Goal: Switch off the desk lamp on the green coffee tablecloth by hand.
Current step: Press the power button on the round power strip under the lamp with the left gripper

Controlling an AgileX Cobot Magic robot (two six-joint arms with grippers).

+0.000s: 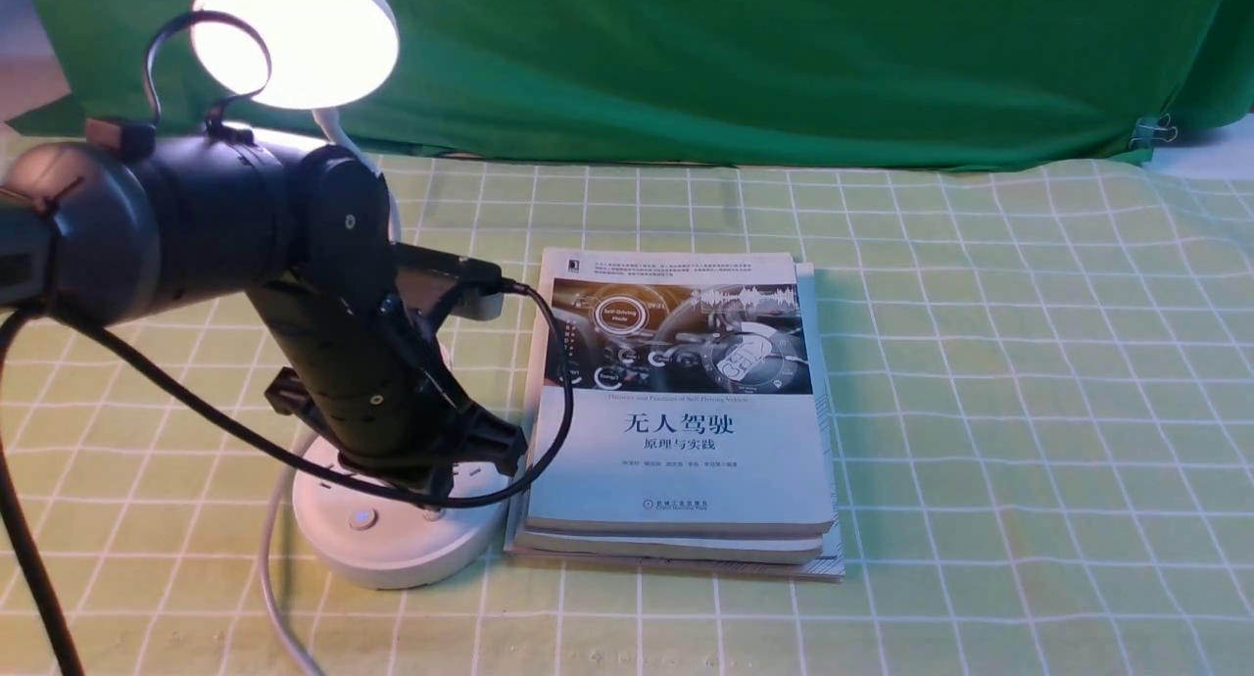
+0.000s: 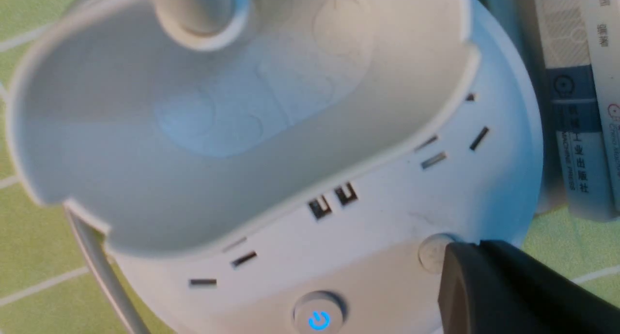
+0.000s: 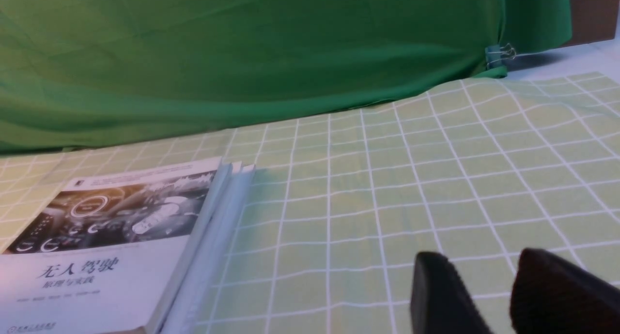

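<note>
two buttons sit on the round base of the desk lamp (image 1: 402, 558), which stands on the green coffee tablecloth (image 1: 931, 411), left of the books (image 1: 676, 480); its head glows. our left gripper (image 2: 477, 249) has its fingers closed together, near the plain button (image 2: 433, 252). we judge that the plain button, without the blue mark, is the one to press. so we should bring the closed tips above its middle, then push straight down, gently, and release. a slanted push may slide the base. our right gripper (image 3: 477, 280) has its fingers apart, gripping nothing.
</note>
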